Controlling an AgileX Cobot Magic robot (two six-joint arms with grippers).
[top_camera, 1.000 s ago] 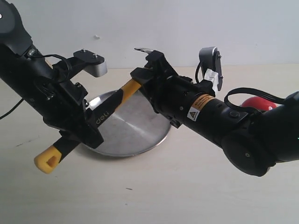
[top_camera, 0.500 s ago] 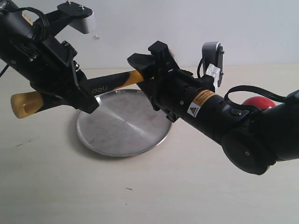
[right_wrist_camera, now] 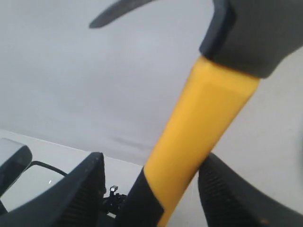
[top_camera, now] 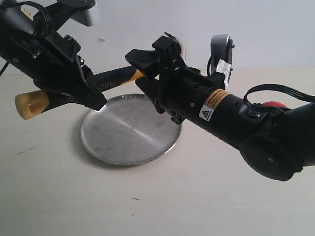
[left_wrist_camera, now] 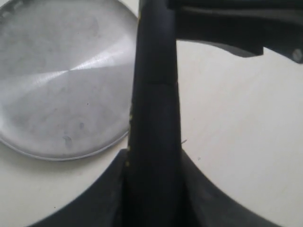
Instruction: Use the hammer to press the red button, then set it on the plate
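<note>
Since a second ago, when it slanted down with its butt low beside the plate, the hammer (top_camera: 115, 81) has been raised and levelled. It now lies almost flat in the air over the far rim of the plate (top_camera: 128, 135), touching nothing below. Its black grip is clamped in the left tool (top_camera: 93, 97), with the yellow butt sticking out to the left. Near the head, the right tool (top_camera: 147, 55) has spread its jaws. The right wrist view shows its fingers (right_wrist_camera: 83, 189) standing on either side of the yellow neck, with a gap on one side, so it grips nothing. I judge that the left arm alone now carries the hammer. That arm reaches down from the upper left, its tool slanting downward. The right arm stretches long and low over the bench (top_camera: 147, 201) from the right. The red button (top_camera: 273, 104) peeps out behind it, well apart from the hammer. Whether it has been pressed, the frames do not tell.
</note>
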